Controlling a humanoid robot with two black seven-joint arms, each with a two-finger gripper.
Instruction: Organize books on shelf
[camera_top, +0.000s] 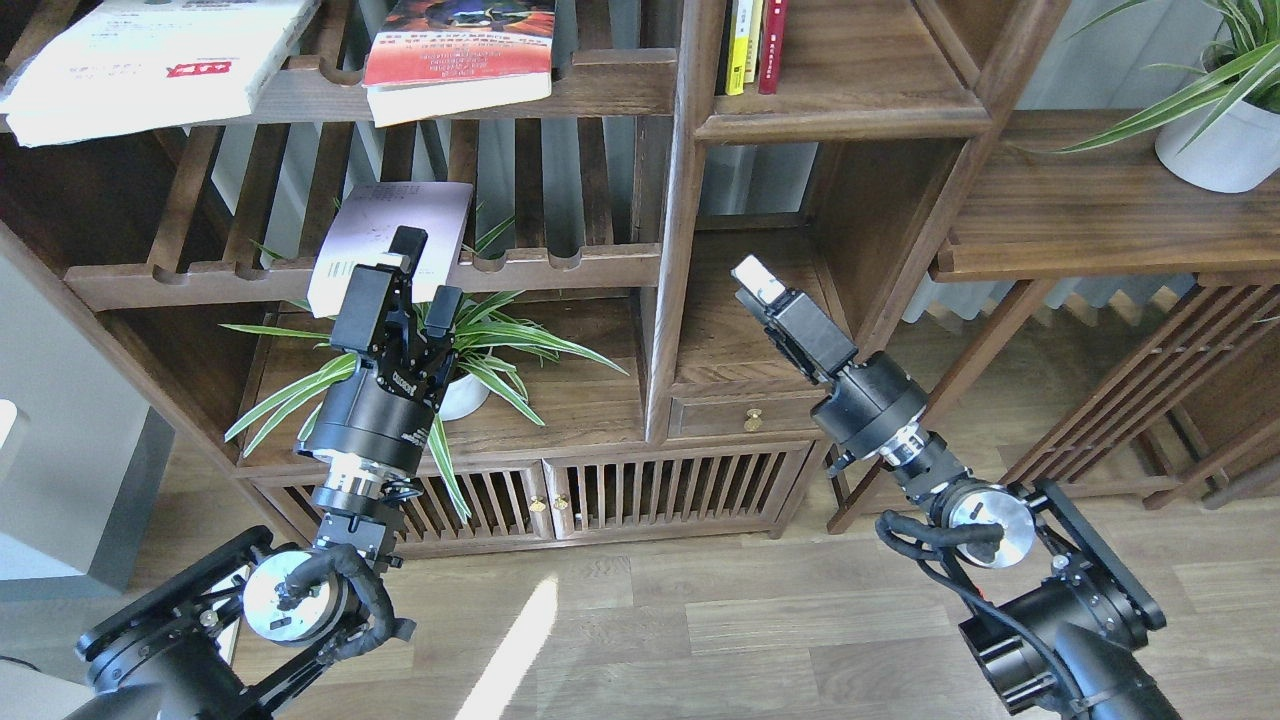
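Observation:
A thin pale lilac-white book (385, 225) leans on the middle slatted rack. My left gripper (428, 272) is open right in front of its lower right part, one finger overlapping the cover; whether it touches the book is unclear. A large white book with red characters (150, 60) and a red-orange book (460, 50) lie on the top slatted rack. Slim yellow (738, 45) and red (772, 45) books stand upright at the left of the solid-plank shelf (870, 75). My right gripper (758, 278) is shut and empty in front of the lower middle compartment.
A spider plant in a white pot (462, 395) spreads just behind my left wrist. Below the middle compartment is a small drawer (752, 415). A low side table (1100, 215) at the right carries a white potted plant (1215, 145). Wooden floor lies below.

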